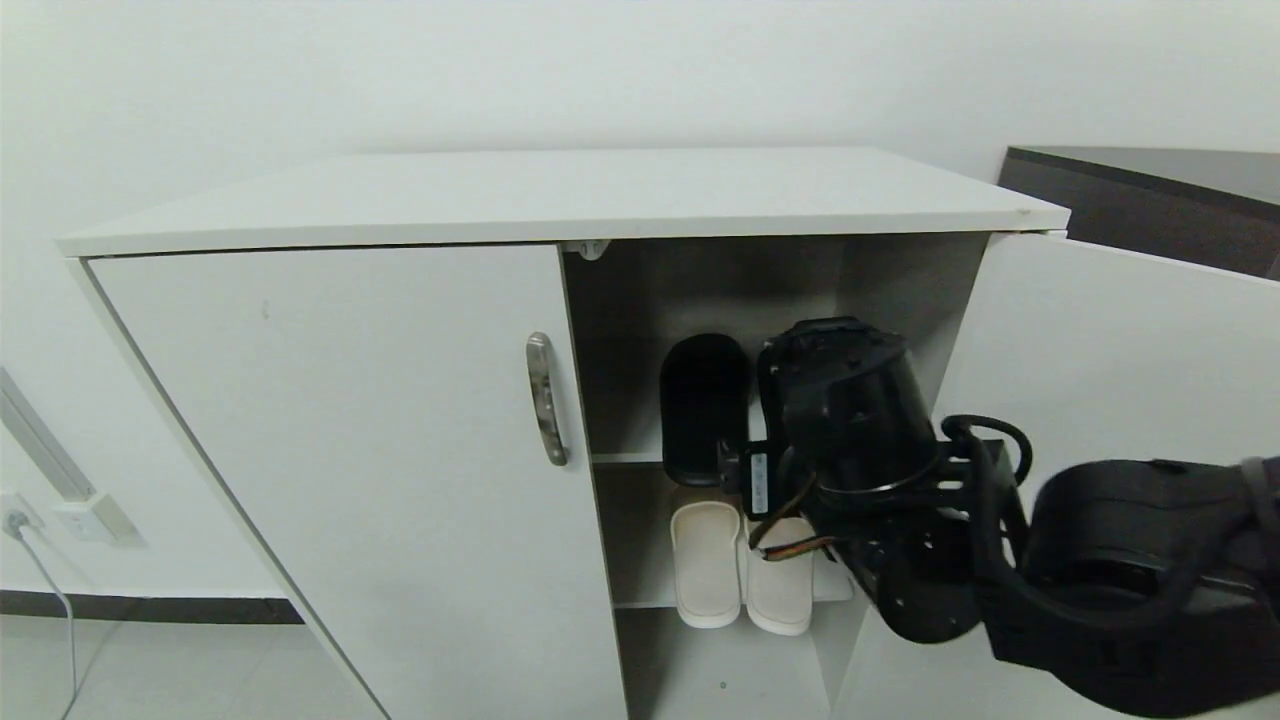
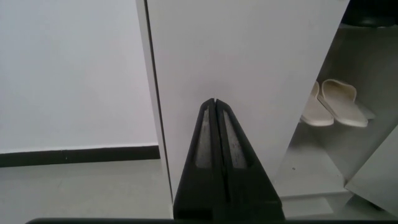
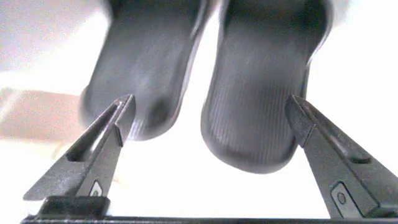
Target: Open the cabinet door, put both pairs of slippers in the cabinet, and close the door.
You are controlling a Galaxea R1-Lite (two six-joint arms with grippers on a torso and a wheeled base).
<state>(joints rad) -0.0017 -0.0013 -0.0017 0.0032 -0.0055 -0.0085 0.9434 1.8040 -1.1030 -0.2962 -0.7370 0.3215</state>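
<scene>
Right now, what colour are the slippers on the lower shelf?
The lower slippers are cream-white; the head view shows them best.

White wall (image 1: 600, 70) behind. Lower left: wall socket (image 1: 14, 521) with plug, grey cable (image 1: 72, 640) running down toward light floor (image 1: 150, 670). White trunking (image 1: 38, 440) slants above socket. Dark baseboard (image 1: 150, 607) at wall foot. Dark tabletop (image 1: 1150, 190) far right.

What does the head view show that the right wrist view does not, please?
The head view adds the closed left door with its handle, the open right door, and the white slippers on a shelf. The right wrist view adds the right gripper, its fingers spread open. Both share the black slippers, on the shelf above the white pair.
</scene>
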